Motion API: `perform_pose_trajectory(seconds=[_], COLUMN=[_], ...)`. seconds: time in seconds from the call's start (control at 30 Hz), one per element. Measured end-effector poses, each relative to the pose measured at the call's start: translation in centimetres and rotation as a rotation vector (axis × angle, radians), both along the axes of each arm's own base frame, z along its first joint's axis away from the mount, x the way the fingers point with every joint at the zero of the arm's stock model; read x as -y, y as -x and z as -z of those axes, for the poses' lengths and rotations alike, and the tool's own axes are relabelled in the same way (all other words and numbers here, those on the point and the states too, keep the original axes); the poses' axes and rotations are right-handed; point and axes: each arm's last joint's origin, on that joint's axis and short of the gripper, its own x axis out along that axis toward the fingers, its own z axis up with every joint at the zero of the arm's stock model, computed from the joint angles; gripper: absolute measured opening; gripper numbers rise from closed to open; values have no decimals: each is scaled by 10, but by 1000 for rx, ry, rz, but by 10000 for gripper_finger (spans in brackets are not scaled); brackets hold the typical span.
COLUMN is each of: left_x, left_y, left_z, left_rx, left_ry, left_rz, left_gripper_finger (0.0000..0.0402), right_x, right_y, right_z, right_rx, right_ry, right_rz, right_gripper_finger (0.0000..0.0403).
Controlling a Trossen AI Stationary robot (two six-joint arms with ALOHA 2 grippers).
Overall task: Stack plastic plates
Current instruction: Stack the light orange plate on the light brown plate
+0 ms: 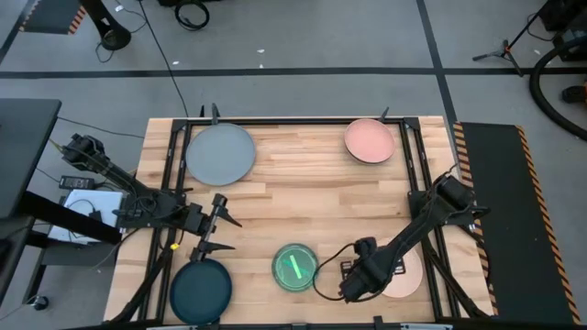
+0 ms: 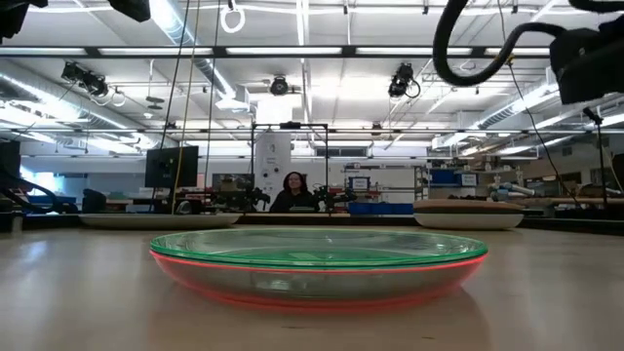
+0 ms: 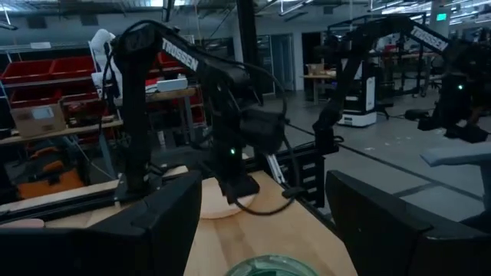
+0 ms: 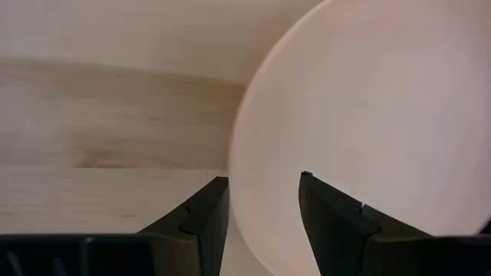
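Judging from the overhead picture, I'd say the stacking is partly done and most of it is left. Plates lie at five separate spots on the tabletop (image 1: 303, 197): a large grey plate (image 1: 220, 153) at upper left, a peach plate (image 1: 371, 141) at upper right, a dark teal plate (image 1: 201, 291) at lower left, a translucent teal plate (image 1: 294, 267) low in the middle, and a pale pink plate (image 1: 409, 275) at lower right, half hidden under my right arm. The level view shows the translucent teal plate nested on a red plate (image 2: 322, 283) whose rim shows beneath it, so at least one pair is already stacked; whether the other spots hold more than one plate I cannot tell. My right gripper (image 4: 262, 201) is down at the pale pink plate's edge, its fingers released and parted, one over the wood and one over the plate, nothing grasped yet. My left gripper (image 1: 216, 226) hangs spread apart and empty, just above the dark teal plate in the frame. I reckon the scattered piles must yet be gathered into one.
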Motion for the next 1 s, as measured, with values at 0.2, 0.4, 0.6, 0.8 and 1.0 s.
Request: perform_pose_trajectory(seconds=[0.2,0.4,0.6,0.8,1.0], left_x=[0,1,6,10,16], left_y=[0,1,3,5,8], left_z=[-3,-2,-1,3,4], left_rx=[27,36,43,3,-37], left_ry=[16,-21,-65,-62,-67], left_rz=[2,57,215,255,269], left_gripper_finger=[283,283,283,283,283], right_x=[-4,-5,-5,-2,3], right_y=[-8,-7,-13,-13,-10], right_z=[11,16,26,27,22], right_rx=[32,0,21,4,-47], right_ry=[-29,-44,-115,-113,-116], right_rz=[-40,-121,-200,-242,-267], right_gripper_finger=[165,164,148,84,15])
